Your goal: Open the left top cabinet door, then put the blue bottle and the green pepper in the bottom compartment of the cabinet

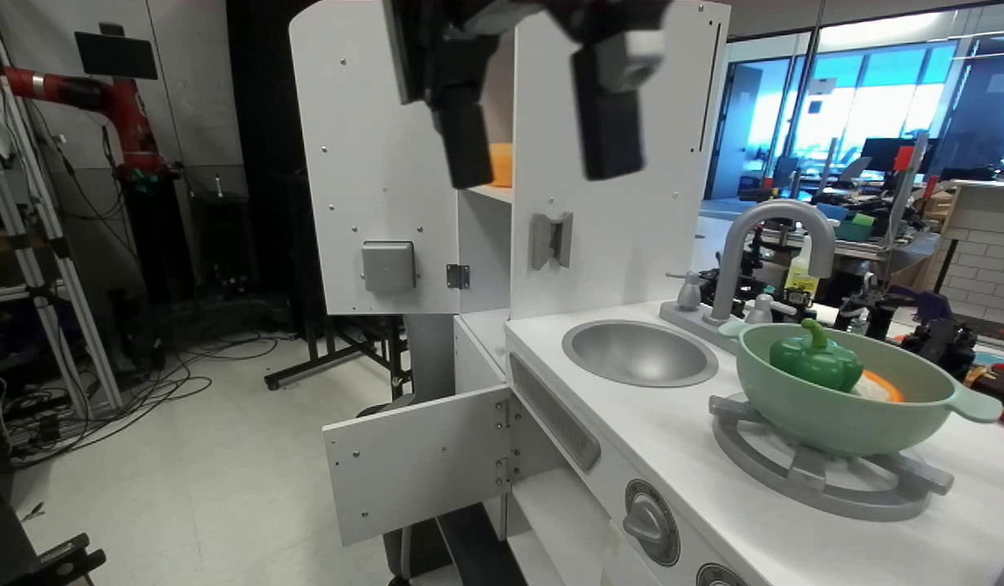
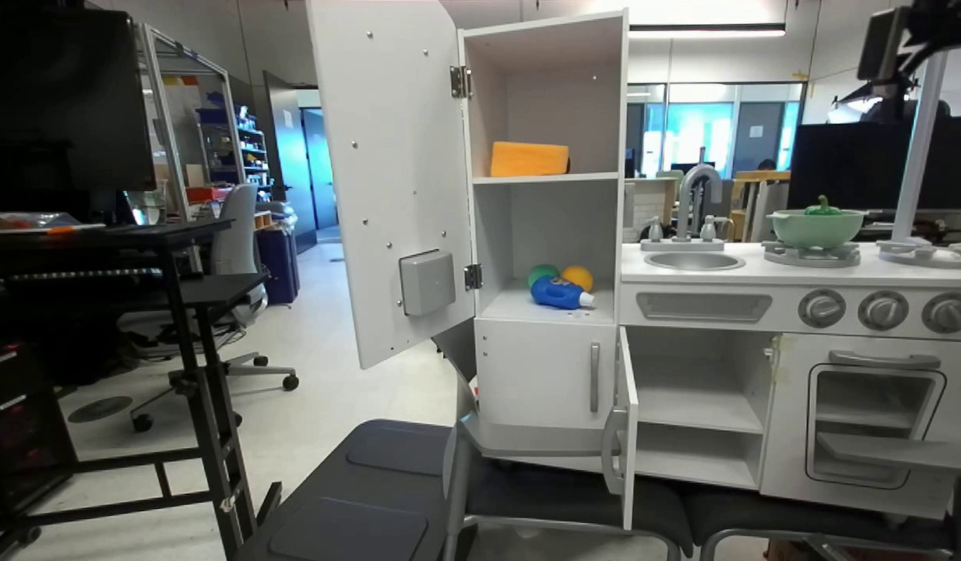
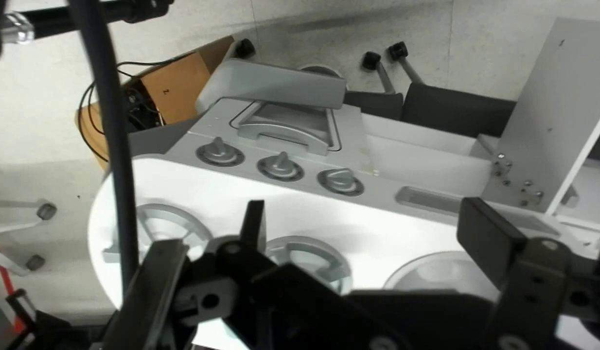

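Note:
The left top cabinet door [image 2: 395, 179] stands wide open, swung out to the left in both exterior views. On the floor of the middle compartment [image 2: 562, 226] of the cabinet [image 1: 616, 260], the blue bottle [image 2: 557, 292] lies on its side, its white cap towards the right. The green pepper [image 1: 819, 362] rests in a pale green bowl [image 1: 860, 419] on a stove burner. High in front of the cabinet in an exterior view, my gripper [image 1: 543, 159] is open, nothing between its fingers. The wrist view shows its fingers spread over the countertop; bottle and pepper are not visible there.
Behind the bottle sit a green ball [image 2: 541, 273] and a yellow ball [image 2: 578, 276]. An orange block [image 2: 529, 159] occupies the upper shelf. The faucet [image 1: 770, 244] rises beside the sink [image 1: 640, 354], between cabinet and bowl. A lower door [image 1: 421, 464] juts outward.

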Available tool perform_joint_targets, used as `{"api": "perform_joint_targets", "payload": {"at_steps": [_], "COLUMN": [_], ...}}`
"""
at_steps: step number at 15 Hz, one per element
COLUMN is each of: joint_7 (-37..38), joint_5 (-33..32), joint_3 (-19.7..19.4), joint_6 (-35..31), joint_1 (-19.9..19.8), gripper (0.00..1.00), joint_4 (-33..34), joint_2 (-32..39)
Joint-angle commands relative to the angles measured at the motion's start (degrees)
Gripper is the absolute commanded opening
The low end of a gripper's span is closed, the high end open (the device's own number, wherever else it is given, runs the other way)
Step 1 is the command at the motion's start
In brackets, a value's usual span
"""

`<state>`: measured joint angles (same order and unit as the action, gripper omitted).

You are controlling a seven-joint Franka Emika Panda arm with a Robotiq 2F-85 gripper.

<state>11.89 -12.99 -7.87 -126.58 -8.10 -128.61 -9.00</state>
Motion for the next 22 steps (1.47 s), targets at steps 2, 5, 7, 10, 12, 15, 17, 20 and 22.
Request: {"api": "perform_joint_targets", "payload": {"at_steps": [2,5,7,10,12,15,17,20,22], "joint_7": [0.69,0.57,0.72,-0.31,-1.37,-1.83,-1.91,-2.11,-2.68], "joint_5": [1.81,3.72,5.49,9.20,11.65,14.02,15.18,16.36,17.34], "joint_3": [-3.13,-3.85,-3.77,-3.95,-3.96,-3.73,-3.54,-3.28,-2.92], "joint_6": [-8.31,-13.52,-15.52,-18.11,-18.71,-17.75,-17.31,-16.58,-16.63], "joint_1": [-3.98,-4.54,-4.26,-4.33,-4.69,-4.99,-5.11,-5.41,-5.87], "gripper": [1.00,1.00,1.00,1.00,1.00,1.00,1.00,1.00,1.00], "joint_4": [0.33,3.17,5.87,10.26,13.51,18.80,22.19,26.69,29.34], "joint_2": [1.87,7.12,10.80,16.52,20.46,25.22,28.47,32.60,35.62]}}
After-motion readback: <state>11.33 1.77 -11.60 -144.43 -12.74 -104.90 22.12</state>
